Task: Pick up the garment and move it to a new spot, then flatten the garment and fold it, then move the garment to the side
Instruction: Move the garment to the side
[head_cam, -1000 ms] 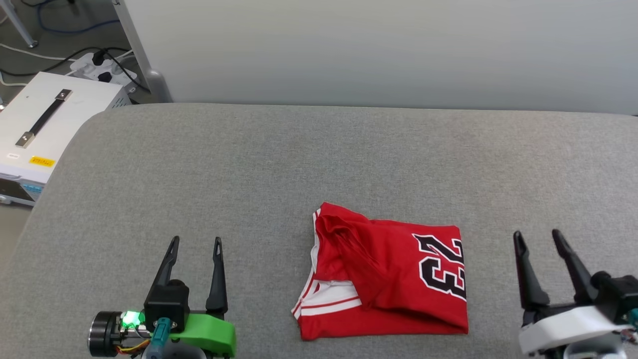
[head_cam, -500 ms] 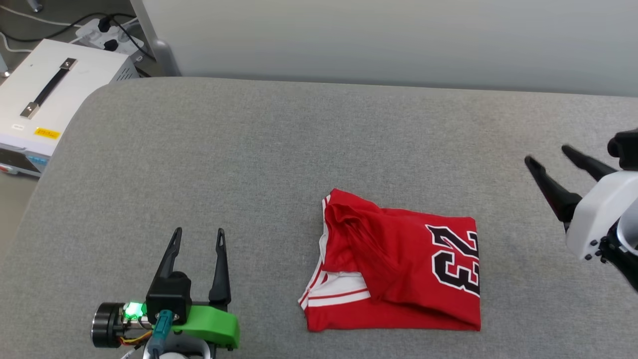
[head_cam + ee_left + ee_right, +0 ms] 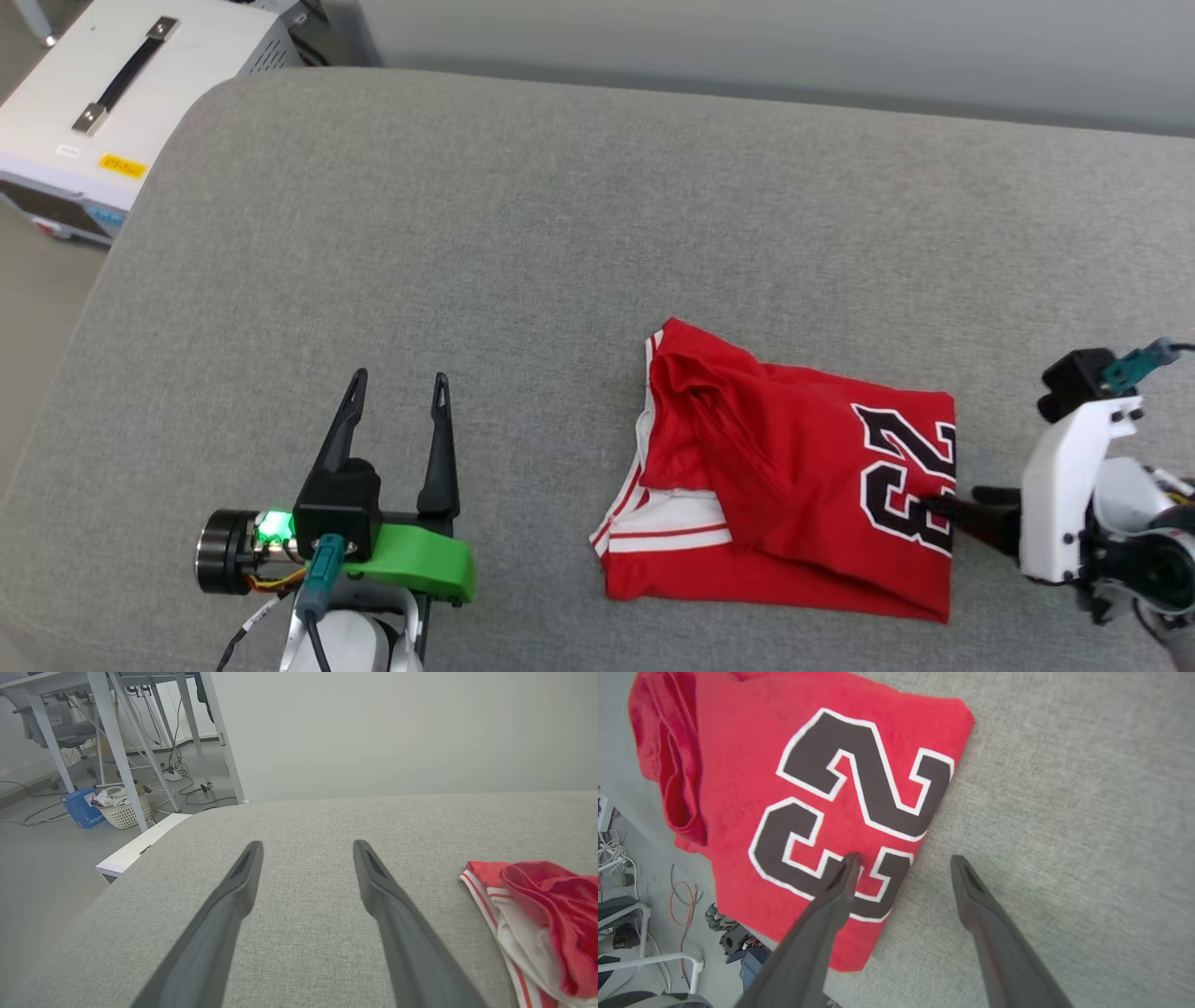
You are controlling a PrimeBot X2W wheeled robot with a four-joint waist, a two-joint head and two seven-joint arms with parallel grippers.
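1. Lower left of the head view: left gripper (image 3: 399,378), green bracket and a lit green lamp at its base, dark fingers pointing up the frame, spread wide, holding nothing, over bare grey cushion (image 3: 467,233).
2. Left wrist view, bottom centre: left gripper (image 3: 308,843) again, wide apart over plain grey fabric, with nothing in the gap. At the right border, the striped edge of the shirt (image 3: 542,896), well clear of the fingers.
3. Lower right of the head view: right gripper (image 3: 971,509) on a white housing, pointing toward the frame's left and reaching the right end of the shirt (image 3: 794,485) by the number (image 3: 910,476).
4. Right wrist view, bottom centre: right gripper (image 3: 905,857) spread wide, clamped on nothing, straddling the shirt's edge. Left finger over the lower digit, right finger over bare grey. Cannot tell whether touching the cloth.
5. Lower centre-right of the head view: red shirt folded into a rough rectangle, flat on the cushion. Black "23" outlined in white at its right end, white sleeve (image 3: 686,518) with red stripes at its lower left, a bunched red fold toward its upper left.
6. Higher in the frame: a broad stretch of grey cushion, rounded corner at upper left.
7. Upper left corner: white box (image 3: 93,103) with a black handle and a yellow label, beside the cushion.
8. Top edge: pale wall (image 3: 747,37).
9. Far left of the left wrist view: white basket (image 3: 122,812) and blue box (image 3: 83,809) on the floor.
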